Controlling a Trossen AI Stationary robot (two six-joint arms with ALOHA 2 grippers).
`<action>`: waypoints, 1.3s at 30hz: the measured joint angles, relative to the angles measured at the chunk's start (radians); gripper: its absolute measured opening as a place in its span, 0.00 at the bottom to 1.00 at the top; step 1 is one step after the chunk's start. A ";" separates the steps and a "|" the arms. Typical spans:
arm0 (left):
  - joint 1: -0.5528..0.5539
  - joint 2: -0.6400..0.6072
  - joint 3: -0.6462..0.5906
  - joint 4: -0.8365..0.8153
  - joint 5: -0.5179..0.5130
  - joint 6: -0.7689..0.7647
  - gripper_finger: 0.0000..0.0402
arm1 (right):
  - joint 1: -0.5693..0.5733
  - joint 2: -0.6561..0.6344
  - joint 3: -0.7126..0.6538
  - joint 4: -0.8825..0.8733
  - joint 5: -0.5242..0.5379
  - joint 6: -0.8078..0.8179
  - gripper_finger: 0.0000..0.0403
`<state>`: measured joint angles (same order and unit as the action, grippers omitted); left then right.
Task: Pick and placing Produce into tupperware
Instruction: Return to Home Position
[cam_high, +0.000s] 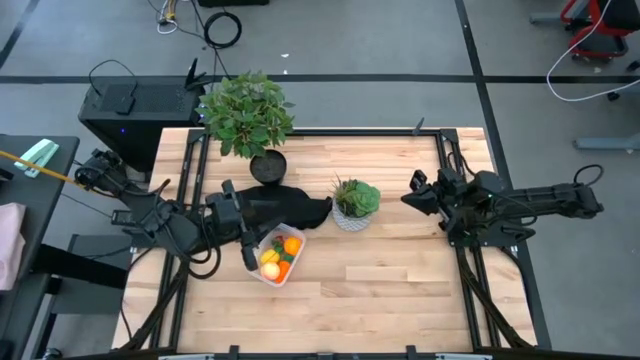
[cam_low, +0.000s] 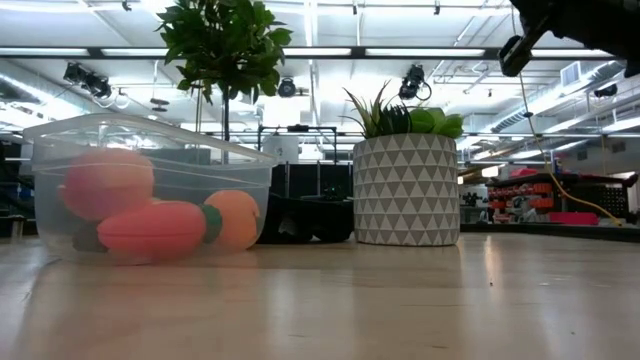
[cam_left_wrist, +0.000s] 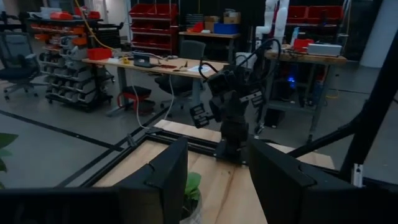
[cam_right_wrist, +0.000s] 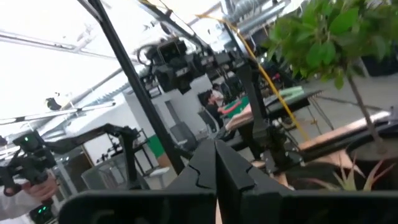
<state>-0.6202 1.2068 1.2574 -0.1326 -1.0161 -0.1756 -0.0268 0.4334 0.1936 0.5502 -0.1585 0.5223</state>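
Note:
The clear tupperware sits left of the table's middle and holds the produce. From above I see a round orange, a yellow piece and an orange-red piece. In the low view the tupperware shows a pink-red round fruit, a carrot and an orange. My left gripper is open, reaching level toward the right, just beyond the tupperware's far side and well short of the small plant. My right gripper is shut, raised over the table's right part.
A small leafy plant in a white patterned pot stands at the table's middle. A tall leafy plant in a dark pot stands near the far edge. Bare wood lies along the near part of the table.

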 joint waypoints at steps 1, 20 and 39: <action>-0.001 0.000 0.000 0.000 0.001 -0.004 0.43 | -0.005 -0.015 -0.006 -0.002 0.000 0.000 0.00; -0.001 0.000 0.000 0.001 0.001 -0.023 0.43 | -0.019 -0.289 -0.181 -0.002 0.047 0.019 0.00; -0.001 0.000 0.000 0.002 0.001 -0.044 0.43 | -0.018 -0.297 -0.186 -0.358 0.032 -0.423 0.00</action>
<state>-0.6209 1.2068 1.2575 -0.1307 -1.0153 -0.2199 -0.0450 0.1364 0.0078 0.1925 -0.1265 0.0998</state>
